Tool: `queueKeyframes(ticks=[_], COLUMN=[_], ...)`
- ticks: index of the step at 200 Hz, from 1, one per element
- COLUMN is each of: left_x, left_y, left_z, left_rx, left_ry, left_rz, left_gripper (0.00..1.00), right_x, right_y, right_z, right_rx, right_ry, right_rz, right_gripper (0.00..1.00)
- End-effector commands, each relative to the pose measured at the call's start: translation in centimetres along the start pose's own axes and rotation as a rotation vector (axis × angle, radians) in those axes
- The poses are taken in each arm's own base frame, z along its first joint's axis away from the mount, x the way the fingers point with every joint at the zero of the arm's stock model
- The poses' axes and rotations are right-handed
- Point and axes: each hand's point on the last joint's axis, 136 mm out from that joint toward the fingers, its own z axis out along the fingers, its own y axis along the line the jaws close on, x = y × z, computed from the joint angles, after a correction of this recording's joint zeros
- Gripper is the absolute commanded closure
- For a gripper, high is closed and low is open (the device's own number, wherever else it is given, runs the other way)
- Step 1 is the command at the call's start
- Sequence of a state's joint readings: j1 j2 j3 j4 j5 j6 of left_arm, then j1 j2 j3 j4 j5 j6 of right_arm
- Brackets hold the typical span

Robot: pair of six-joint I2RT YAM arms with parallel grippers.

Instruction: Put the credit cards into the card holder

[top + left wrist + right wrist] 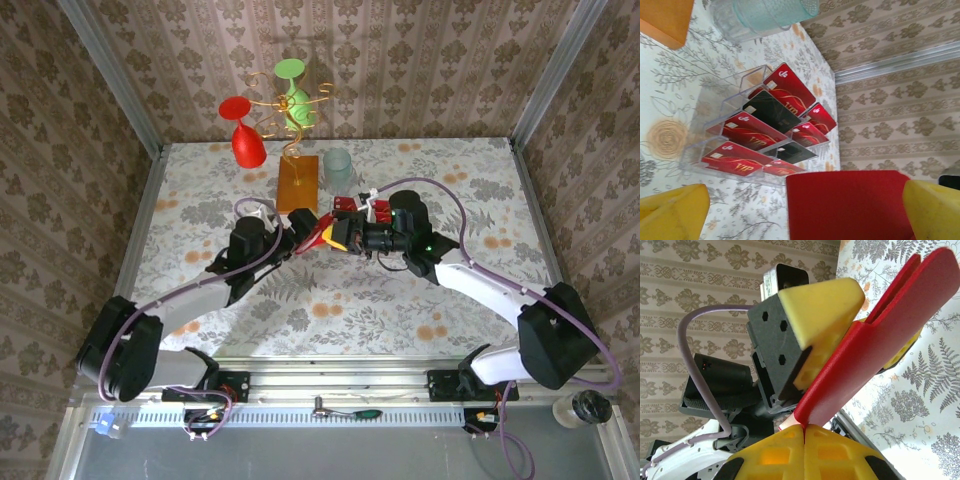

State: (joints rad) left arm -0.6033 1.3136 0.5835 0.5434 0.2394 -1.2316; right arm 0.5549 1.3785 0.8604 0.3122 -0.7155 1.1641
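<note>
Right gripper (804, 435): its yellow fingers are pressed together, clamped on one edge of the card holder (875, 335).
Card holder: red, held between the two grippers over the middle of the table (190, 200), just to the left of the clear display stand (717, 97). In the right wrist view its two flaps part in a narrow V away from the pinched edge.
Left gripper (802, 209): its fingers are wide apart, one on each side of the card holder. The holder lies close to one finger (932, 207) and well clear of the other. Whether it touches the near finger cannot be told.
Credit cards (790, 89): red with gold lettering, standing slanted in the tiers of the display stand. None can be seen in the holder.
Dark cards (771, 111): two of them, set among the red ones in the same stand.
Glass tumbler (765, 15): clear, just beyond the stand.
Orange block (297, 183): beside the tumbler, the base of a gold wire stand (292, 152).
Goblets: a red one (245, 140) and a green one (298, 112), both on the wire stand.
</note>
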Motion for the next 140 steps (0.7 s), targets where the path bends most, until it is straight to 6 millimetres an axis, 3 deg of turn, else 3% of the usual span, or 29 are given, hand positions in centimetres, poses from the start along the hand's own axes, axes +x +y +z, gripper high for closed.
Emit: queueKeyframes(ticks=[1, 51, 100, 140], left_x=[-0.4, -0.4, -0.3, -1.4], left_y=[-3.3, -5.4, -4.4, -5.2], left_z=[-0.2, -0.4, -0.7, -1.3], left_rx=[0.152, 0.256, 0.264, 0.345], left_ry=[-0.014, -0.011, -0.023, -0.043], left_rz=[-0.066, -0.122, -0.170, -0.247], left_gripper=[0.00, 0.00, 0.00, 0.00], right_x=[-0.5, -0.8, -1.3, -1.9], right_y=[2.0, 1.4, 2.4, 3.7], right_z=[0.8, 1.5, 1.7, 1.7], right_rx=[-0.060, -0.063, -0.080, -0.125], right_ry=[0.010, 0.015, 0.025, 0.029], right_rz=[-0.042, -0.048, -0.128, -0.173], right_gripper=[1.00, 1.00, 1.00, 1.00])
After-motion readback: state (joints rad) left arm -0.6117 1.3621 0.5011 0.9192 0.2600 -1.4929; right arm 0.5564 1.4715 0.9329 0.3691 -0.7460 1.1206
